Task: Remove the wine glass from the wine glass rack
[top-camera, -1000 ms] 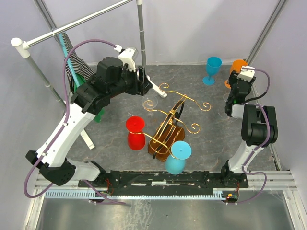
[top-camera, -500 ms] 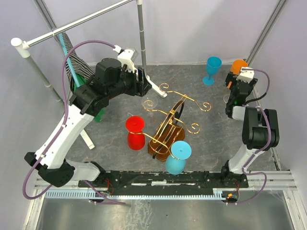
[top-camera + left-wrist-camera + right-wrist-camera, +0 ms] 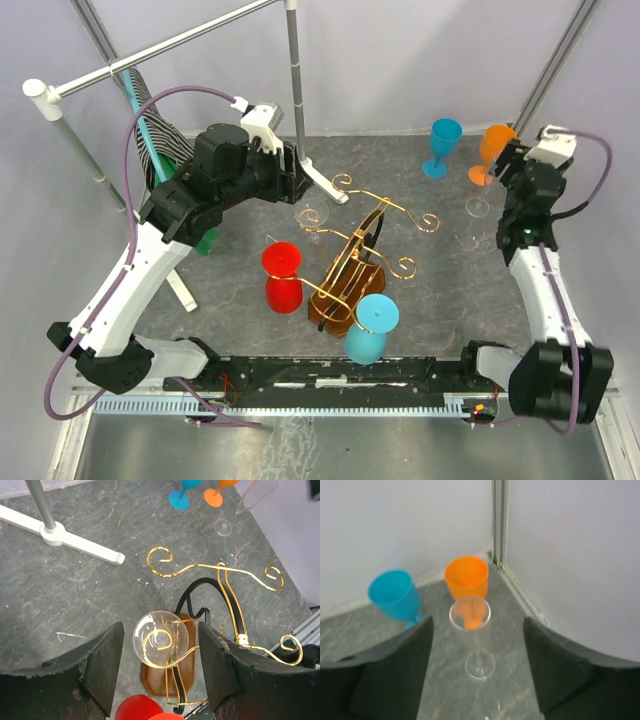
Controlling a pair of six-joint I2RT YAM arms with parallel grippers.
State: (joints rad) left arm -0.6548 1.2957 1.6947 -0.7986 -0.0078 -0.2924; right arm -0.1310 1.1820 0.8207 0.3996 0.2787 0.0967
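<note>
On middle left scroll of wine glass rack (image 3: 333, 303): clear wine glass (image 3: 160, 639), hung foot-up, stem vertical. Directly above glass: left gripper (image 3: 160, 657), jaws spread, holding nothing; judged the nearer arm. Well right of rack: right gripper (image 3: 477, 670), spread, empty.

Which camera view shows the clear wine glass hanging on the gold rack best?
The left wrist view: the clear wine glass sits at the centre, its round foot sharp on the gold rack. The top external view shows it small and faint. The right wrist view misses it.
</note>
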